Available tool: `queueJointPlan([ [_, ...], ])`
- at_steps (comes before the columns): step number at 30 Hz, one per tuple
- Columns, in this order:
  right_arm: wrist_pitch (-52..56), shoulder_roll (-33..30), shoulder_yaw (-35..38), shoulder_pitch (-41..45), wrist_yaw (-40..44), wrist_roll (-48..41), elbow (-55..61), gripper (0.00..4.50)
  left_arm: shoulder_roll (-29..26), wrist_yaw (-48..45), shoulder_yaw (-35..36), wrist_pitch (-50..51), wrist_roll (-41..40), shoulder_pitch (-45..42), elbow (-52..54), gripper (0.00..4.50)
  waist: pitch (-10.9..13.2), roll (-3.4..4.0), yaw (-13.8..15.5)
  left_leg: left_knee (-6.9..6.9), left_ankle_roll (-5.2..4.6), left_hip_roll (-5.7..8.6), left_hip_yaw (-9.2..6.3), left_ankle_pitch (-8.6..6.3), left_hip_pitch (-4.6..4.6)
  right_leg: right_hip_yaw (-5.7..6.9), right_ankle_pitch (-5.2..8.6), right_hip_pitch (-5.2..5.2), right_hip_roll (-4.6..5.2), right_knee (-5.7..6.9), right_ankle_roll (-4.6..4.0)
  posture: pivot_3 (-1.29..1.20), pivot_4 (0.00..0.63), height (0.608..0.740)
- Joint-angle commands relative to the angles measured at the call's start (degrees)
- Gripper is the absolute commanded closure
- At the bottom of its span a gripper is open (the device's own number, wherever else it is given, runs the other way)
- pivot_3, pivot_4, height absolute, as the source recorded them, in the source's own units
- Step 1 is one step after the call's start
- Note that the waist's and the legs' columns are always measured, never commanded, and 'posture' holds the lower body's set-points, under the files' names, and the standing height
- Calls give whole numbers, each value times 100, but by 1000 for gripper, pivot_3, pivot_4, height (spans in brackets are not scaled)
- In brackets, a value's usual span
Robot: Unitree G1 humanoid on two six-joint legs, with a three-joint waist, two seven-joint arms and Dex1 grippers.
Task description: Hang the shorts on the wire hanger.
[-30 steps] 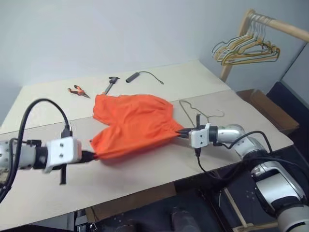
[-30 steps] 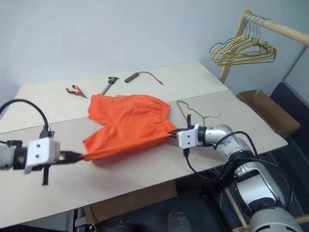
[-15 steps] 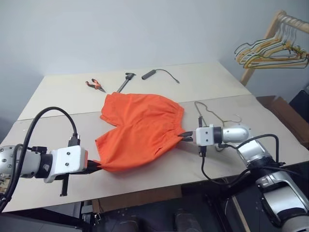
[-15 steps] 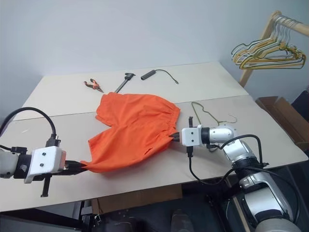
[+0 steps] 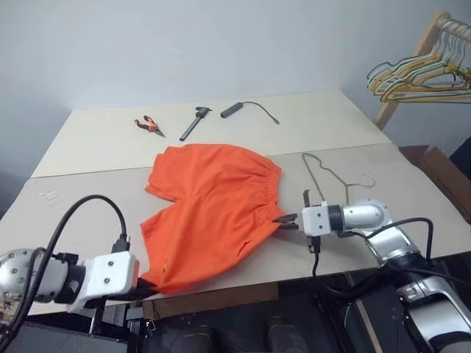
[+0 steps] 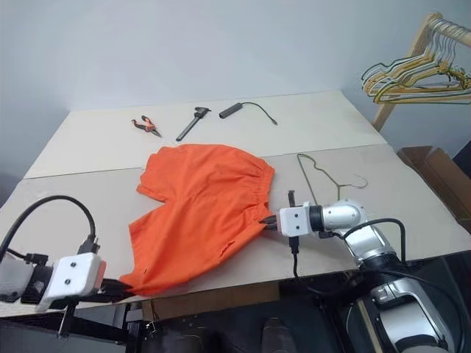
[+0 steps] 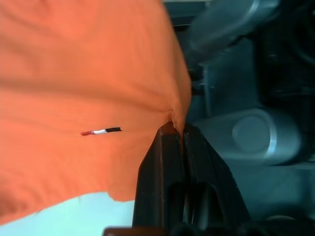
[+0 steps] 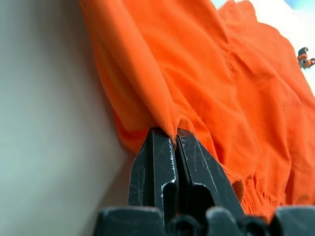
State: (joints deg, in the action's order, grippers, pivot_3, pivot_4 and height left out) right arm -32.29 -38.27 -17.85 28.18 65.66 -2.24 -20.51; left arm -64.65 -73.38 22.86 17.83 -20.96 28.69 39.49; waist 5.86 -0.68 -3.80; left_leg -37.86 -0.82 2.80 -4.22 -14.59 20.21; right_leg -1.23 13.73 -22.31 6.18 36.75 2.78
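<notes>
The bright orange shorts (image 5: pixel 213 209) lie spread on the table (image 5: pixel 88 147), stretched between my two grippers. My left gripper (image 5: pixel 146 289) is shut on a lower corner of the fabric at the table's front edge; the left wrist view shows its fingers (image 7: pixel 160 147) pinching the shorts (image 7: pixel 74 73) beside a small white mark (image 7: pixel 101 131). My right gripper (image 5: pixel 284 221) is shut on the shorts' right edge by the gathered waistband, the cloth (image 8: pixel 206 73) bunched between its fingers (image 8: pixel 152 152). The wire hanger (image 5: pixel 324 173) lies flat on the table just beyond the right gripper.
Orange-handled pliers (image 5: pixel 149 126), a black tool (image 5: pixel 195 123) and a black handle with a cable (image 5: pixel 243 109) lie at the table's far side. A wooden rack with a bunch of hangers (image 5: pixel 419 70) stands at the right, a cardboard box (image 5: pixel 445 176) below it.
The camera has shifted. Both grippers have drawn back toward the table's front edge, dragging the shorts along; the left one now holds its corner at the edge.
</notes>
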Motion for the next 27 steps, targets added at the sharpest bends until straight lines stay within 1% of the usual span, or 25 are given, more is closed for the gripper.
queueJointPlan([
  [1, -201, -15, 182, 45, -228, 134, 147, 4456, 69, 101, 81, 18, 154, -4, 136, 4500, 5, -1, 6, 0, 0, 0, 2, 0, 0, -1, 0, 0, 0, 0, 0, -49, 84, 740],
  [11, -277, -113, 172, -128, -277, 193, 248, 4456, 143, 59, -90, -169, 346, -104, -33, 4500, 13, -14, 14, 0, 0, -11, 6, 0, -2, -1, 2, 4, -9, -4, -4, -51, 79, 740],
  [12, -264, -137, 177, -171, -266, 179, 299, 4237, 165, 57, -93, -201, 358, -104, -52, 4500, 15, -16, 18, 0, 0, -11, 6, 0, -1, -1, 2, 4, -9, -5, -4, -51, 77, 740],
  [13, -219, -169, 186, -223, -230, 137, 360, 3983, 198, 68, -86, -186, 332, -105, -62, 4272, 16, -17, 25, 0, 0, -12, 6, 0, -1, -1, 2, 3, -9, -5, -4, -51, 77, 740],
  [14, -172, -197, 196, -268, -195, 96, 414, 3841, 221, 64, -80, -158, 290, -109, -70, 4033, 16, -17, 25, 0, 0, -12, 6, 0, 0, -1, 2, 3, -9, -5, -4, -51, 77, 740],
  [15, -174, -237, 208, -320, -160, 69, 466, 3535, 232, 7, -54, -144, 214, -102, -66, 3841, 17, -18, 26, 0, 0, -12, 6, 0, 0, -1, 2, 2, -9, -5, -5, -51, 77, 740],
  [18, -112, -423, 238, -500, -46, -6, 682, 2493, 264, -217, 149, -178, 63, 42, -32, 2909, 18, -20, 38, 0, 0, -14, 8, 0, 0, -1, 2, 4, -9, -5, -4, -49, 77, 740],
  [22, 222, -876, 451, -895, 85, -244, 1169, 1161, 337, -661, 830, -249, -165, 254, -152, 1687, 30, -33, 84, 0, -1, -22, 13, -2, 0, 0, 4, 4, -11, -8, -6, -31, 78, 740],
  [24, 617, -1101, 764, -1190, -14, -491, 1466, 471, 362, -833, 1226, -197, -370, 162, -337, 1064, 34, -36, 139, 0, -1, -25, 15, -2, 1, 1, 7, 3, -12, -9, -2, -23, 79, 740],
  [25, 961, -1178, 990, -1346, -99, -728, 1623, 140, 382, -821, 1379, -62, -593, 12, -425, 725, 37, -36, 158, 0, -1, -25, 17, -2, 4, 1, 18, 3, -12, -10, 14, -17, 81, 740],
  [26, 1444, -1213, 1220, -1470, -225, -986, 1785, 0, 420, -705, 1461, 126, -853, -190, -480, 467, 38, -36, 198, 0, -1, -27, 17, -2, 3, 1, 26, 4, -12, -12, 27, -17, 81, 740],
  [27, 2057, -1216, 1472, -1558, -440, -1228, 1939, 0, 496, -456, 1477, 351, -1165, -485, -520, 116, 39, -37, 228, 0, -1, -28, 18, -1, 3, 2, 31, 7, -11, -12, 35, -17, 80, 740],
])
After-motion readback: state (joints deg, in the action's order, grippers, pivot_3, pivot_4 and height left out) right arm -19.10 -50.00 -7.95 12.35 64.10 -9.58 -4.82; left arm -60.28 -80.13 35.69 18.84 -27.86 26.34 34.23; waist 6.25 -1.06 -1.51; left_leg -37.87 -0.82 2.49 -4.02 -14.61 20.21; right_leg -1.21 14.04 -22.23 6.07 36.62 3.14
